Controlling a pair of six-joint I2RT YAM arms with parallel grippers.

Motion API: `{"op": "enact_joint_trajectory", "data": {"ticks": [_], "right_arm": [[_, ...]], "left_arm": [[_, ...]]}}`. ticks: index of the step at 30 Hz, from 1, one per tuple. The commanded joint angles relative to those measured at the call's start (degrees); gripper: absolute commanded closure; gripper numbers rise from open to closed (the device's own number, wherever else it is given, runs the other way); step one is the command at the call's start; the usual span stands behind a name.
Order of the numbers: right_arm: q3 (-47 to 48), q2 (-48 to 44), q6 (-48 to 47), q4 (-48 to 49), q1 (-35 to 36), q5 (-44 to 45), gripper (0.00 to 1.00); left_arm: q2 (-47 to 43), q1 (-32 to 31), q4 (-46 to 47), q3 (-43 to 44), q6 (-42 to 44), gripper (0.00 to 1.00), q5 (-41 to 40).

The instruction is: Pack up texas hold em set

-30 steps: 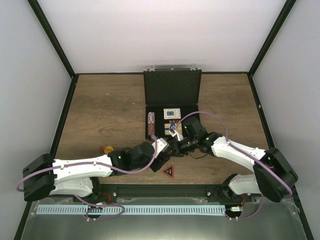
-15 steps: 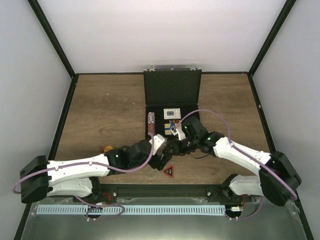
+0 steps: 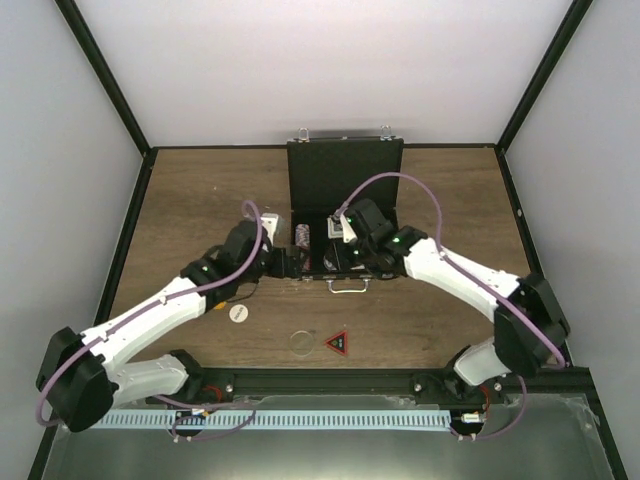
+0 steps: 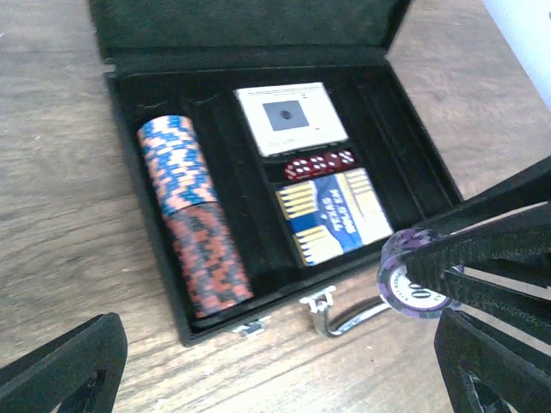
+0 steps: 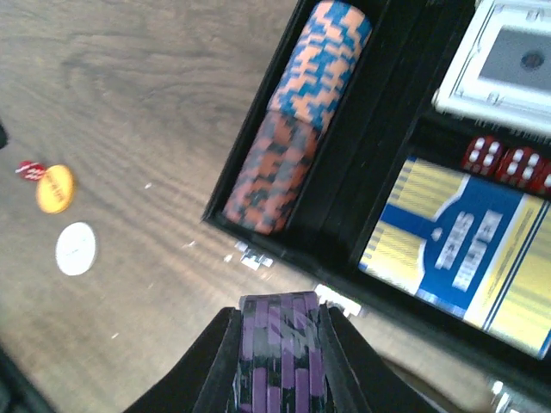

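Having moved from triangle to case, left claw has spread wide; right claw pinches purple chips.

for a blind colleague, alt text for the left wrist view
The right end effector holds purple chips near the front of an open black case. Inside lie a row of chips, two card decks and red dice.

A laboratory robot cell: a wood-grain table walled on the left, right and far sides by plain white panels in black framing, with a left arm and a right arm bolted along its near edge.
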Motion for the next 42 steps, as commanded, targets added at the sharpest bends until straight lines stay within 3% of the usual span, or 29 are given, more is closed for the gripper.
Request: {"op": "enact_joint_trajectory", "data": {"ticks": [1,10,16,26,42], "right_arm": [[6.92,5.98,-9.69,4.42,0.05,7.44,0.99],[21.63,22.04,-22.55,7.59,-0.65,10.82,0.98],[30.72,30.86,-28.82,5.97,-2.39,11.12,0.98],[38.73,39.62,-39.95,3.83,-3.93,11.87,0.98],[42.34,45.73,-43.16,-1.25,-4.78,-2.56,0.98]], "left_arm": [[2.6,7.34,-1.28,0.06,-2.5,0.0,7.95],[11.0,18.25,5.88,-1.01,-1.6,0.02,17.48],[18.08,22.27,12.62,-0.25,0.3,0.18,23.7],[29.07,22.72,14.6,5.15,5.76,0.39,26.4],[39.65,22.82,18.26,9.23,8.5,0.71,27.93]]}}
